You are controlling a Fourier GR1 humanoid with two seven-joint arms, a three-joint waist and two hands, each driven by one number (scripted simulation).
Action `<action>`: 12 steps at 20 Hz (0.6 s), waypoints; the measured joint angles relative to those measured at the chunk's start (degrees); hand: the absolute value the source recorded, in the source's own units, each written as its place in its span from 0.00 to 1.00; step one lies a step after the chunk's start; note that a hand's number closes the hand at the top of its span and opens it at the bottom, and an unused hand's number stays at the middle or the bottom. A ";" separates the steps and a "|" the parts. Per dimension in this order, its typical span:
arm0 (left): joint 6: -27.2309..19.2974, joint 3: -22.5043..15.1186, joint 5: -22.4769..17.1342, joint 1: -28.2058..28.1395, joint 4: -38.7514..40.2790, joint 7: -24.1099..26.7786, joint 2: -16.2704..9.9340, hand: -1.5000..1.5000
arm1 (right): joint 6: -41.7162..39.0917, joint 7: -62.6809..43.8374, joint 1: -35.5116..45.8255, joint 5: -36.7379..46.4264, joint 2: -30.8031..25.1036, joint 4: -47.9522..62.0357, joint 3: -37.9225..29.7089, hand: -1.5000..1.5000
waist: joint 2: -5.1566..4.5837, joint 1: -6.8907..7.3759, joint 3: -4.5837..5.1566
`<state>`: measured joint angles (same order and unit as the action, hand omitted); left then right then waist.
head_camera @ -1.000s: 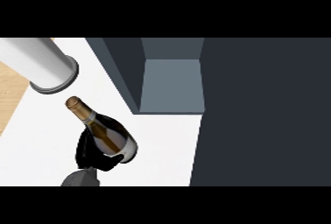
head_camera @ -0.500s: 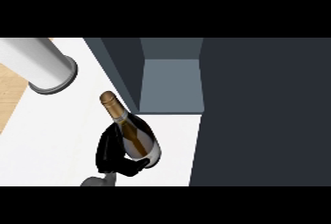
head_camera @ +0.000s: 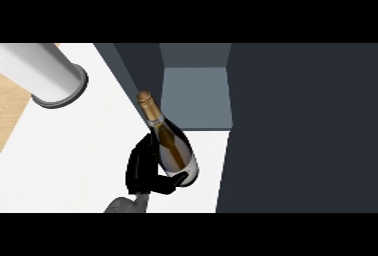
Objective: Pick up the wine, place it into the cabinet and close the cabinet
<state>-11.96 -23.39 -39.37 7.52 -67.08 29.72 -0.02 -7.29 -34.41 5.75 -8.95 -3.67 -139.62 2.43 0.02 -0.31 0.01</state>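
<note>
At centre frame, the left hand [head_camera: 145,170], fingers curling around the wine [head_camera: 171,147], is carrying it toward the open cabinet [head_camera: 196,97], needing insertion next.

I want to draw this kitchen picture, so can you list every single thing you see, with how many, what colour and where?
wine bottle: one, brown glass with a gold top, held over the counter, neck toward the cabinet
cabinet: one, dark grey-blue, open, upper middle
cabinet door: one, dark grey, right side
counter: one, white, left and lower middle
cylinder: one, light grey, upper left
hand: one, black, on a grey forearm, curled round the bottle's lower part; it is the left hand
</note>
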 measured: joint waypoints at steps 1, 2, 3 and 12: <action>-1.53 -1.36 -1.12 0.74 0.70 0.95 0.00 1.00 | 0.15 -0.12 0.01 0.06 0.19 0.04 0.50 0.00 | -0.01 -0.03 0.00; -1.69 -1.72 -1.88 1.53 2.19 1.82 0.00 1.00 | -0.20 0.22 -0.62 0.05 0.23 0.02 0.64 0.00 | -0.01 -0.05 0.01; -3.11 -3.07 -3.45 2.64 3.37 3.02 0.00 1.00 | -0.31 0.61 -0.82 0.12 0.38 0.08 0.89 0.00 | -0.03 -0.10 0.00; -3.02 -6.71 -11.27 10.22 14.13 10.28 0.01 1.00 | -2.44 2.54 -1.48 -0.70 -0.10 1.26 -1.52 0.00 | -0.08 -0.28 0.00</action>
<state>-14.98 -30.10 -50.64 17.74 -52.95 40.00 -0.01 -9.73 -31.88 4.27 -9.66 -3.77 -138.35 0.91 -0.07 -0.59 0.02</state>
